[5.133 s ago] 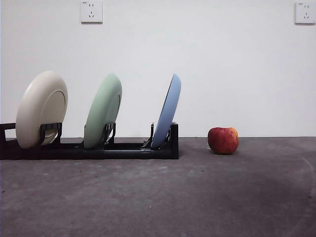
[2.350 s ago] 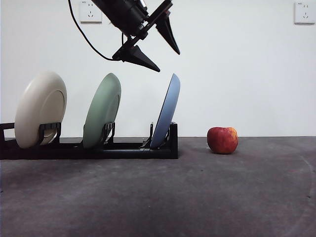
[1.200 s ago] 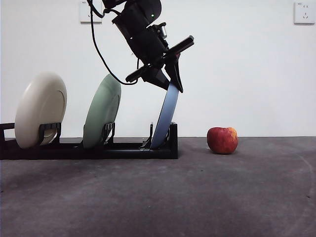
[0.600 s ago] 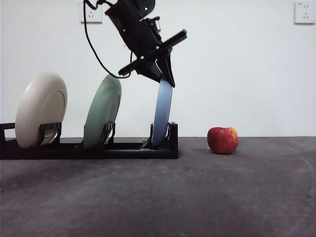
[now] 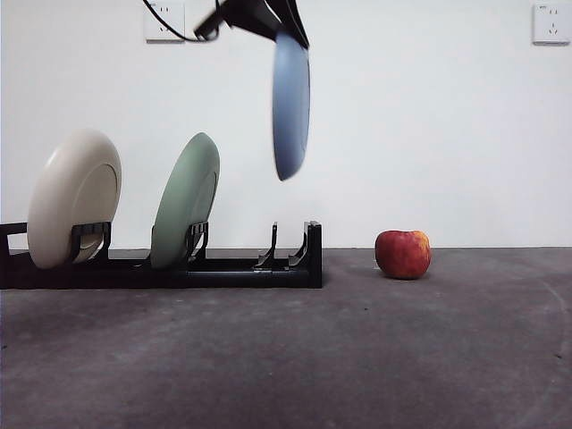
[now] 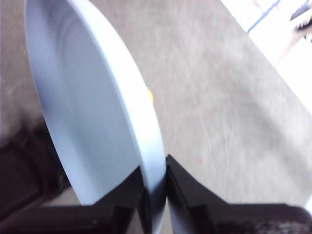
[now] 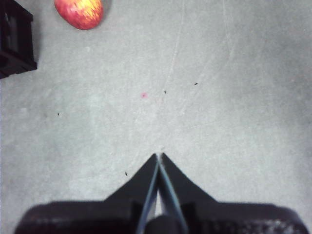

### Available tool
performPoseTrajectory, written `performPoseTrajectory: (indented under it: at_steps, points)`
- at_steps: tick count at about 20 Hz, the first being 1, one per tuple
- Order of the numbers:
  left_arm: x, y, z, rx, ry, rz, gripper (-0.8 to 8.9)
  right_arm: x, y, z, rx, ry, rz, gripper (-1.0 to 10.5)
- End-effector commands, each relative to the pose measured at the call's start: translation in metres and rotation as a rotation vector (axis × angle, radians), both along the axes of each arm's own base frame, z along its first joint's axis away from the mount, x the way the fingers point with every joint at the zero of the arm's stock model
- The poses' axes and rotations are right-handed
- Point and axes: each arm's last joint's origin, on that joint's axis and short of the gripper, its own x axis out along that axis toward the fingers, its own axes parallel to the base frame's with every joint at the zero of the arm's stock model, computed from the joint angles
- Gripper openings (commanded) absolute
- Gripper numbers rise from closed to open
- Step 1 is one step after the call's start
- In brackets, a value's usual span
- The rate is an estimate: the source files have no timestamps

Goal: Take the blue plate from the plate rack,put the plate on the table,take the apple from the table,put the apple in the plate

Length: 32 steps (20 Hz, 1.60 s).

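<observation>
Nearest lies bare table (image 5: 357, 357), the landing spot in front of the rack; farther back the left gripper (image 6: 155, 183), jaws pinching its rim, hangs the blue plate (image 5: 291, 103) edge-on, clear above the plate rack (image 5: 223, 268), apple (image 5: 403, 254) beside, right gripper (image 7: 159, 161) pressed together.

Looks like a lab/test setup: bare white wall (image 5: 429, 125), wall sockets (image 5: 165, 20), rough grey worktop (image 5: 357, 349).
</observation>
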Motion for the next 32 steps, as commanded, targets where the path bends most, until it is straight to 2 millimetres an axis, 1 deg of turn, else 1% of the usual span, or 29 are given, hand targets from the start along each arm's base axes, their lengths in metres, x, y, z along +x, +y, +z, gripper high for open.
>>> performPoseTrajectory:
  at_steps: [1, 4, 6, 10, 14, 17, 20, 23, 24, 28, 30, 32]
  points:
    - [-0.018, 0.001, 0.011, 0.053, -0.053, -0.086, -0.05, 0.0, 0.0, 0.001, -0.007, -0.004, 0.005, 0.0]
    - [-0.039, 0.0, 0.015, 0.123, -0.026, -0.154, -0.05, 0.0, 0.0, 0.001, -0.007, -0.006, 0.005, 0.0]
    - [-0.053, -0.005, 0.014, 0.182, 0.002, -0.218, -0.05, 0.0, 0.0, 0.001, -0.009, -0.006, 0.007, 0.0]
    - [-0.081, -0.023, 0.005, 0.4, 0.005, -0.27, -0.05, 0.0, 0.0, 0.001, -0.008, -0.006, 0.007, 0.0]
    - [-0.107, -0.046, 0.007, 0.441, -0.039, -0.32, -0.05, 0.001, 0.0, 0.002, -0.008, -0.014, 0.007, 0.0]
    - [-0.136, -0.061, -0.001, 0.605, -0.126, -0.304, -0.06, 0.0, 0.0, 0.002, -0.008, -0.01, 0.006, 0.0]
    - [-0.165, -0.065, -0.024, 0.717, -0.112, -0.335, -0.05, 0.0, 0.0, 0.001, -0.008, -0.006, 0.007, 0.0]
    - [-0.184, -0.068, -0.057, 0.891, -0.126, -0.295, -0.06, 0.0, 0.0, 0.001, -0.008, -0.008, 0.007, 0.0]
    - [-0.187, -0.07, -0.068, 0.946, -0.145, -0.283, -0.06, 0.0, 0.0, 0.002, -0.008, -0.011, 0.007, 0.0]
    - [-0.198, -0.083, -0.115, 0.967, -0.179, -0.354, -0.06, 0.001, 0.0, 0.002, -0.009, -0.018, 0.007, 0.0]
    - [-0.204, -0.085, -0.139, 0.986, -0.175, -0.378, -0.06, 0.001, 0.0, 0.002, -0.009, -0.018, 0.007, 0.0]
    - [-0.207, -0.082, -0.16, 1.004, -0.164, -0.389, -0.06, 0.001, 0.0, 0.002, -0.009, -0.019, 0.007, 0.0]
